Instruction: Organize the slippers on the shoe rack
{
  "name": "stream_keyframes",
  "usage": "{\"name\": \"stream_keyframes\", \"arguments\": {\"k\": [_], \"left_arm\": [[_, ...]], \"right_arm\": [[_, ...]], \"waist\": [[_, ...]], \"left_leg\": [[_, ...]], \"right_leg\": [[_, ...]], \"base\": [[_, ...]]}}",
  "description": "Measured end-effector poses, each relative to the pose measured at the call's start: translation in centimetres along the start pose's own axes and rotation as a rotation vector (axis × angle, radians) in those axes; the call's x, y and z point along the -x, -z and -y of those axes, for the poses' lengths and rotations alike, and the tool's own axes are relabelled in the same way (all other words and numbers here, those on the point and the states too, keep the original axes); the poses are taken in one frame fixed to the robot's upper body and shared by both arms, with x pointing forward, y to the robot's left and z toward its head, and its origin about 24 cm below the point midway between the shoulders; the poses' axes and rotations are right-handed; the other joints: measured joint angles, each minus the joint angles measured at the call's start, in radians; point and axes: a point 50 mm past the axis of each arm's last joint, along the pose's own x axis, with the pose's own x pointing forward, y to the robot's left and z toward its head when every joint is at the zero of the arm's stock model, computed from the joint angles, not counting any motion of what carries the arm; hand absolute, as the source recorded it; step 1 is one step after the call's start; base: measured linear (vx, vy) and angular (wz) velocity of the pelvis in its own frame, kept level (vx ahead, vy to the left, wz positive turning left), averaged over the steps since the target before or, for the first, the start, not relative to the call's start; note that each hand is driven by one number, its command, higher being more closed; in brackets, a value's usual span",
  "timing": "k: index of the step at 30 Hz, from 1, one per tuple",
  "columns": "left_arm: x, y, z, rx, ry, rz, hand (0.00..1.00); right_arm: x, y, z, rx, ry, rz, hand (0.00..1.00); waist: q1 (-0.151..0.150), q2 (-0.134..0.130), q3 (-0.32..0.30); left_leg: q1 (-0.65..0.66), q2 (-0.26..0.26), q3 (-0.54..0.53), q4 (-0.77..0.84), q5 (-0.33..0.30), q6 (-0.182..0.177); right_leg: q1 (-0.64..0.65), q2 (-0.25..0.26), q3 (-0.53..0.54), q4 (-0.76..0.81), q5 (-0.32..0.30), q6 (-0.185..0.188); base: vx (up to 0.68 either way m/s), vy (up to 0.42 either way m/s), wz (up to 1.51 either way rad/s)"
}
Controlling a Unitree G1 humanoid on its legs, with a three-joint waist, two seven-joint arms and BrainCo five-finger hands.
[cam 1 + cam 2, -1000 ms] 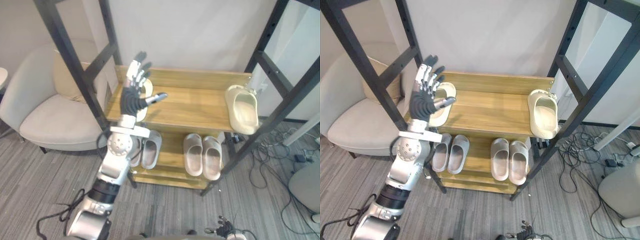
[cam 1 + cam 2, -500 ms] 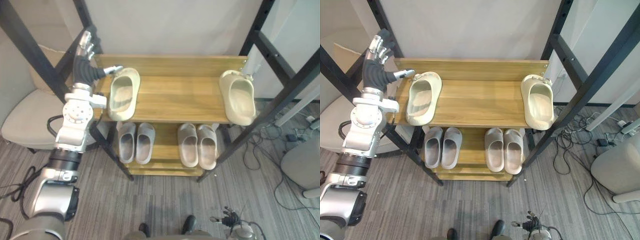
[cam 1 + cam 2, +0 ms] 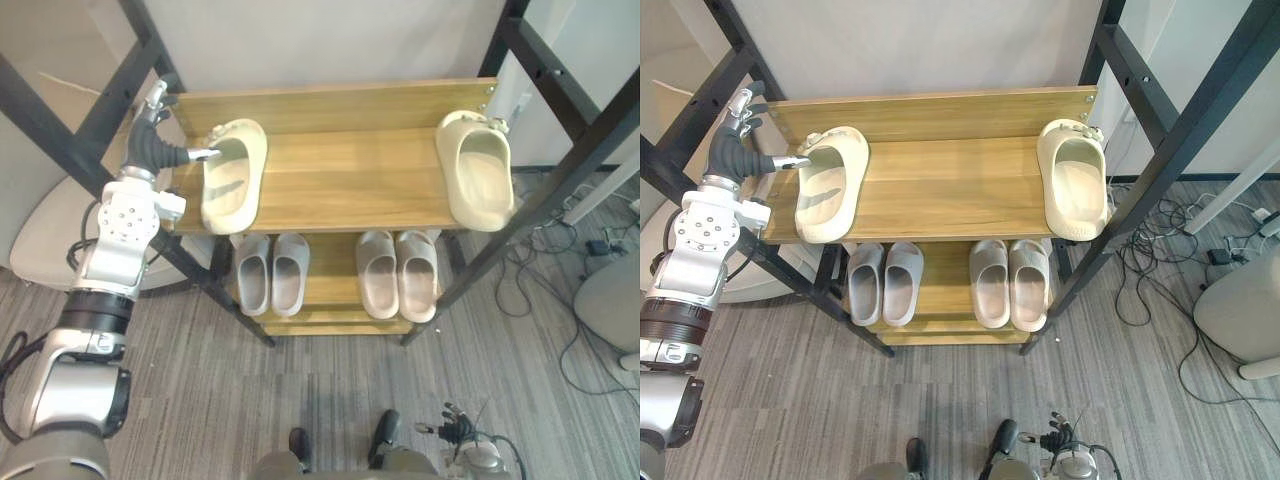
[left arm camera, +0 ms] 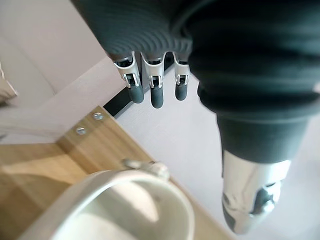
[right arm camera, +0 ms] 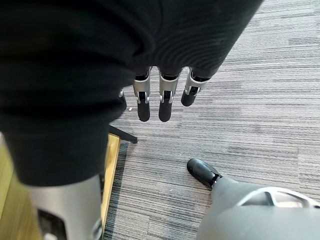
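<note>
Top shelf (image 3: 340, 185) barely hides lower slippers (image 3: 290, 278); left hand (image 3: 150, 152) beside cream slipper (image 3: 232, 182).

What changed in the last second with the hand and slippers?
The left hand has swung from above the top shelf out to its left end, open, thumb pointing at the left cream slipper; nothing grasped. The camera shifted too. The right cream slipper and the grey pairs below stayed put; the right hand hangs open.

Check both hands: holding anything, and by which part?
Nothing held. Left hand open, thumb beside the rim of the left cream slipper; right hand open above the floor.
</note>
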Motion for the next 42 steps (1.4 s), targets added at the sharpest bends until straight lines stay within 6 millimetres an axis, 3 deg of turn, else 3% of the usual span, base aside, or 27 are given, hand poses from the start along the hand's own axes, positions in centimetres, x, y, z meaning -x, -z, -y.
{"name": "stream_keyframes", "arguments": {"k": [7, 20, 24, 29, 36, 37, 42], "left_arm": [[-0.7, 1.0, 0.0, -0.083, 0.024, -0.058, 0.0], [-1.5, 2.6, -2.1, -0.197, -0.023, -0.172, 0.0], [-2.7, 1.3, -3.6, -0.204, -0.075, -0.147, 0.0], [-4.3, -0.4, -5.4, -0.201, -0.127, -0.128, 0.0], [-5.2, -1.7, -5.9, -0.187, -0.151, -0.101, 0.0], [-5.1, -1.5, -5.8, -0.183, -0.148, -0.111, 1.0], [-5.8, -2.5, -5.1, -0.153, -0.144, -0.081, 1.0]], "right_arm": [[0.0, -0.2, -0.2, -0.004, -0.004, 0.006, 0.0], [-0.1, -1.0, -0.3, -0.004, 0.009, 0.041, 0.0], [-0.3, -1.9, -0.5, 0.014, 0.006, 0.063, 0.0], [-0.5, -3.2, -1.7, 0.011, -0.022, 0.098, 0.0], [-0.6, -3.6, -1.7, 0.013, -0.018, 0.106, 0.0], [-0.6, -3.6, -1.7, 0.013, -0.018, 0.107, 0.0], [-0.6, -3.7, -1.7, 0.01, -0.017, 0.116, 0.0]], "waist": [[0.003, 0.014, 0.008], [0.006, 0.018, 0.023], [0.005, 0.008, 0.042], [-0.027, -0.032, 0.074], [-0.06, -0.036, 0.08], [-0.063, -0.035, 0.08], [-0.065, -0.036, 0.087]], "left_leg": [[-0.015, 0.003, 0.005, -0.001, 0.009, -0.004], [-0.056, 0.016, 0.034, -0.017, 0.026, -0.026], [-0.108, 0.017, 0.034, -0.021, 0.055, -0.026], [-0.118, 0.014, 0.062, -0.025, 0.064, -0.022], [-0.118, 0.005, 0.088, -0.033, 0.072, -0.013], [-0.118, 0.004, 0.089, -0.032, 0.07, -0.01], [-0.118, -0.006, 0.091, -0.021, 0.059, 0.005]], "right_leg": [[-0.019, 0.001, 0.006, 0.0, 0.004, -0.006], [-0.088, 0.012, 0.049, 0.0, 0.019, -0.018], [-0.141, 0.012, 0.055, 0.001, 0.03, -0.022], [-0.17, 0.013, 0.087, 0.001, 0.048, -0.026], [-0.189, 0.012, 0.115, 0.007, 0.076, -0.044], [-0.189, 0.011, 0.117, 0.007, 0.076, -0.044], [-0.186, 0.001, 0.123, 0.007, 0.081, -0.037]], "base": [[-0.05, -0.024, -0.02], [-0.05, -0.014, -0.08], [-0.08, -0.015, 0.03], [-0.08, 0.003, -0.19], [0.03, 0.035, -0.12], [0.03, 0.045, -0.03], [0.0, 0.062, 0.0]]}}
